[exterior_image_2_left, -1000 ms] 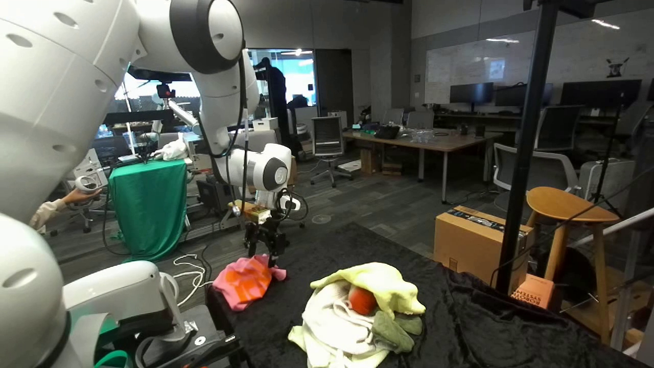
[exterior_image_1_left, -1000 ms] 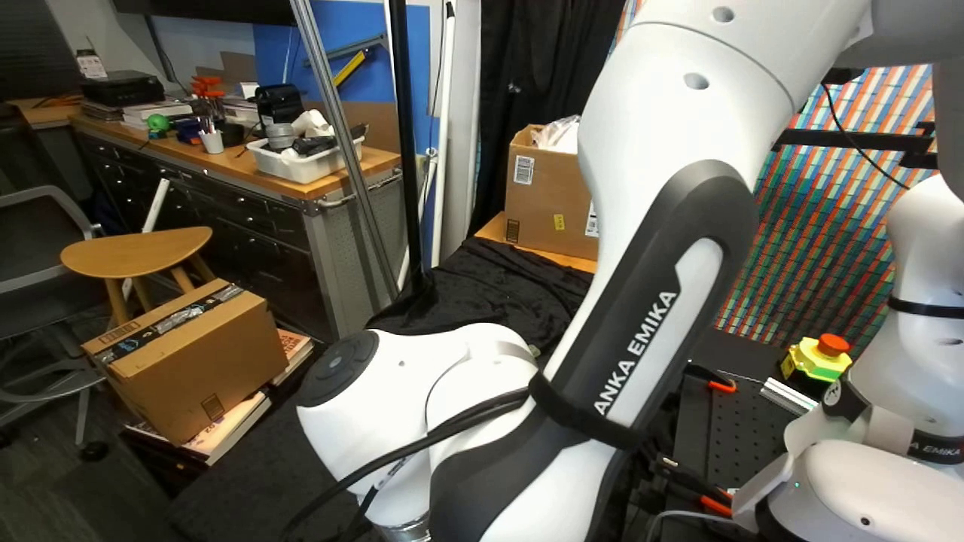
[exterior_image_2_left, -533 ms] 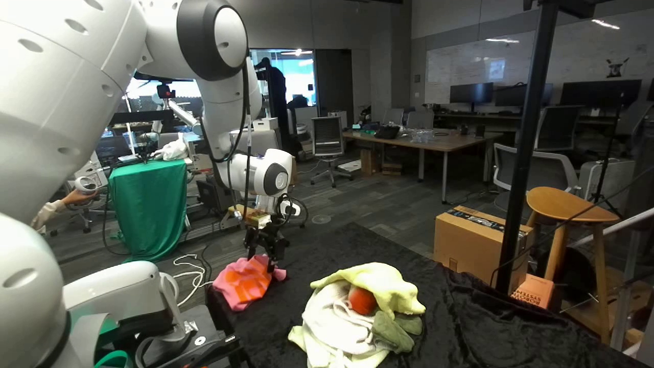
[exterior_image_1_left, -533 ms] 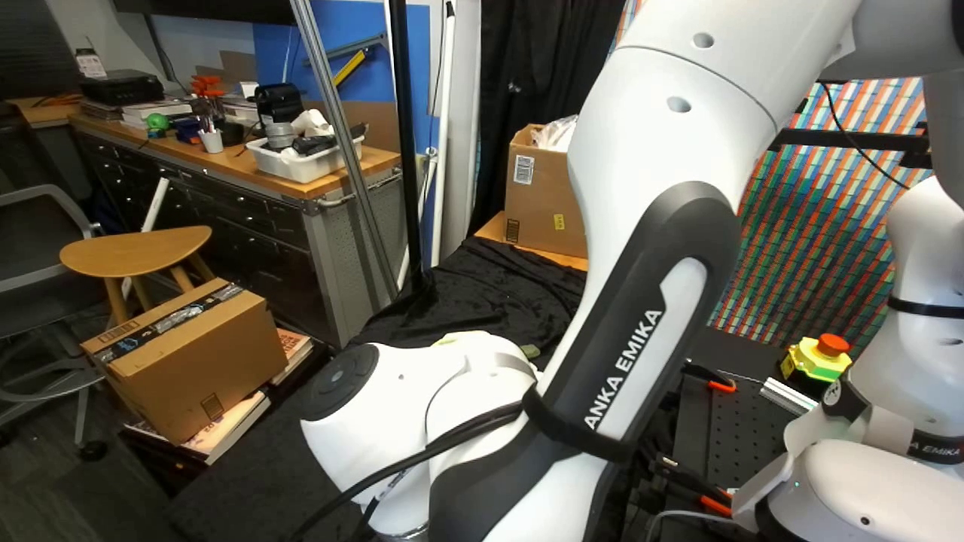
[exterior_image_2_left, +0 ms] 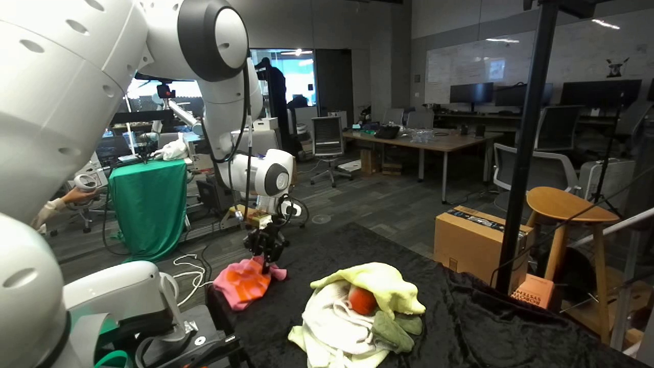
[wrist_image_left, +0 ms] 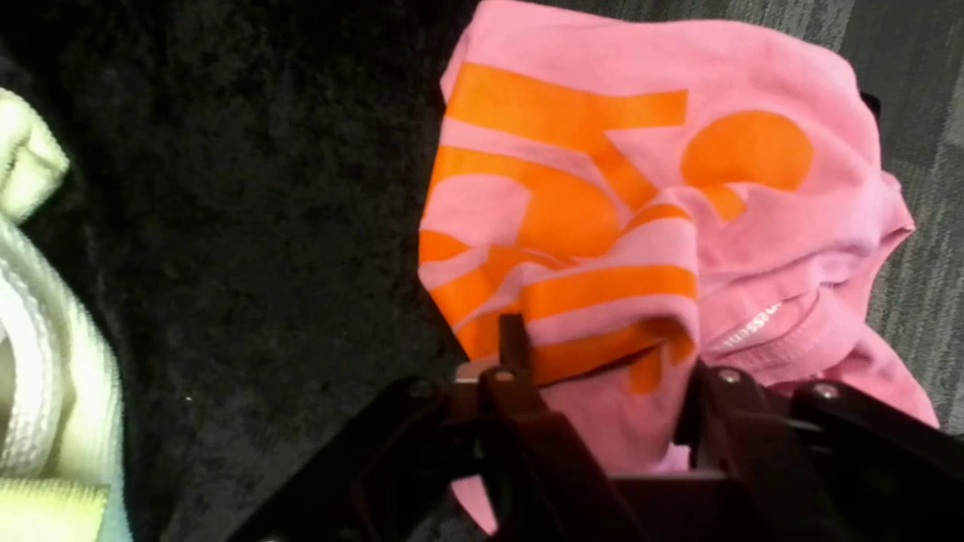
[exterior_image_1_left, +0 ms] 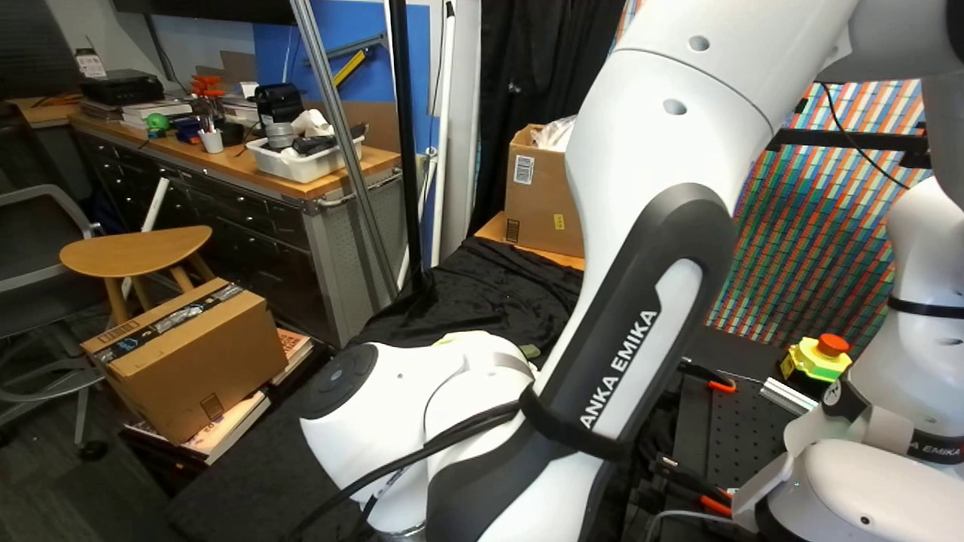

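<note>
Pink shirt [wrist_image_left: 648, 218]: one; we see it crumpled, orange-printed, on the black-draped desk [wrist_image_left: 226, 286] at its edge, under the claw [wrist_image_left: 605, 369].
Claw: one; we count two fingers [wrist_image_left: 515, 350], standing partly apart on either side of a raised fold of the shirt; whether they pinch it, we cannot tell.
Red ball [exterior_image_2_left: 361, 300]: one, tucked between a white cloth [exterior_image_2_left: 334, 319] and a yellow-green cloth [exterior_image_2_left: 380, 283], apart from the shirt.
Cardboard boxes [exterior_image_1_left: 188, 365]: we count two in an exterior view, one of them near the single wooden stool [exterior_image_1_left: 135, 252].
Emergency-stop button [exterior_image_1_left: 832, 346]: one, red on yellow.
</note>
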`<state>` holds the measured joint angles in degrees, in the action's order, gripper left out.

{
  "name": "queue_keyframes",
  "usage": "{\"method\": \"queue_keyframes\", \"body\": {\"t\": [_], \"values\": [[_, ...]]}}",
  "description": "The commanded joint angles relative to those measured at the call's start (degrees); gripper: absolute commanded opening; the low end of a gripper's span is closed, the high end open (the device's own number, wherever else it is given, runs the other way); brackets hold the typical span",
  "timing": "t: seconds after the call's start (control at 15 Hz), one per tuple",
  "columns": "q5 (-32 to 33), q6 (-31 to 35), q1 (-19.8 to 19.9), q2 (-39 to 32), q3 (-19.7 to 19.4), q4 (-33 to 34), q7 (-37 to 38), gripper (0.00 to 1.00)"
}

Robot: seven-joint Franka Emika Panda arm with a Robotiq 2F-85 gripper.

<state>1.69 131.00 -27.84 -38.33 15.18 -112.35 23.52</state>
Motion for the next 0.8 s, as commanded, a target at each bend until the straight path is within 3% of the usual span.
{"method": "queue_keyframes", "body": {"t": [0.0, 0.07, 0.27, 0.73], "values": [[-0.4, 0.0, -1.6, 0.2, -1.5, 1.0, 0.9, 0.13], [-0.1, -0.2, -1.9, 0.5, -1.8, 1.0, 1.4, 0.05], [0.5, -0.1, -3.0, 1.2, -2.7, 1.0, 3.1, 0.00], [3.8, -2.8, -6.8, 3.1, -5.9, 2.0, 8.9, 0.04]]}}
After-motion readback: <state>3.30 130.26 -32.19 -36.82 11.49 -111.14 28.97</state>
